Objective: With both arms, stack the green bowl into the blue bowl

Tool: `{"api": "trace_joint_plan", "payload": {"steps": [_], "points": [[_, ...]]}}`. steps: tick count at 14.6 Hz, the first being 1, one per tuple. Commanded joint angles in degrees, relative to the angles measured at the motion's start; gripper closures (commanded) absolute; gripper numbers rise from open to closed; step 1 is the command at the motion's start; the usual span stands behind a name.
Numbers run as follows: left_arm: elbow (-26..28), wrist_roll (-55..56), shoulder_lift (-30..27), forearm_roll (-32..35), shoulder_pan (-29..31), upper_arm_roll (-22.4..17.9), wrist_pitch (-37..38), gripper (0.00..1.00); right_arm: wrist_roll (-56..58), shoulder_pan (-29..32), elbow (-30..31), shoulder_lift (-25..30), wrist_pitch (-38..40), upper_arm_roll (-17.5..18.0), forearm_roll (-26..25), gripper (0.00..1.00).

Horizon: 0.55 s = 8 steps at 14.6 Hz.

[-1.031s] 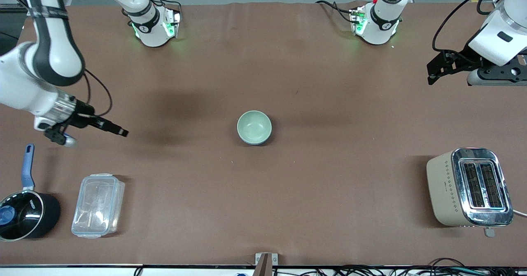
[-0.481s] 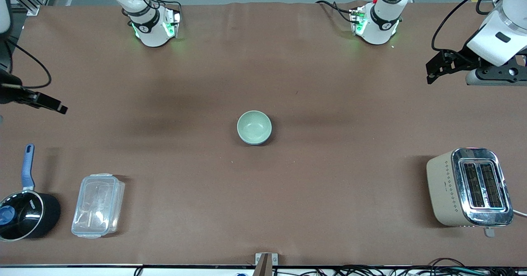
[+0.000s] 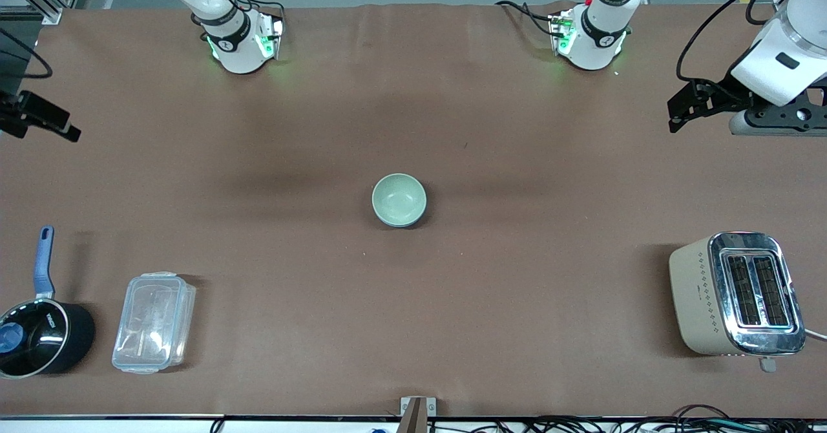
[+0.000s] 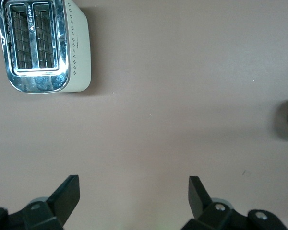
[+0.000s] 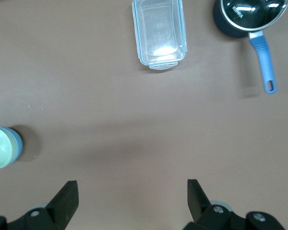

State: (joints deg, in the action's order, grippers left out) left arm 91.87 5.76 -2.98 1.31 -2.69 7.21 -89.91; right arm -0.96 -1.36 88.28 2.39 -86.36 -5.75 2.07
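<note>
Green bowl (image 3: 398, 199) seemingly nested in blue bowl (image 5: 17, 142), mid-table, well apart from both spread, empty end effectors (image 4: 134, 194) (image 5: 133, 197).

Two nested bowls: green bowl (image 3: 398, 198) apparently in blue bowl (image 5: 18, 142), one toaster (image 3: 736, 294), one saucepan (image 3: 39, 336), one clear container (image 3: 154, 322)

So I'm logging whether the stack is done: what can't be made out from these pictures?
- Blue bowl: mostly hidden under the green bowl; only an outer sliver shows.
- Stack in left wrist view: cut off by the frame edge.
- Right gripper: partly cut off in the front view.
- Left gripper: fingers too small there.
</note>
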Motion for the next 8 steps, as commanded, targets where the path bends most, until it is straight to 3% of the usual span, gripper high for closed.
{"api": "trace_joint_plan", "payload": {"steps": [1,8], "points": [[-0.9,-0.58,0.16,0.01,0.06,0.0,0.88,0.0,1.04,-1.01,2.25,1.91,-1.17,0.47,-3.13,0.0],[-1.43,-0.58,0.07,0.01,0.06,0.0,1.14,0.0,1.04,0.48,-4.34,-2.57,-0.47,0.12,-2.25,0.0]]}}
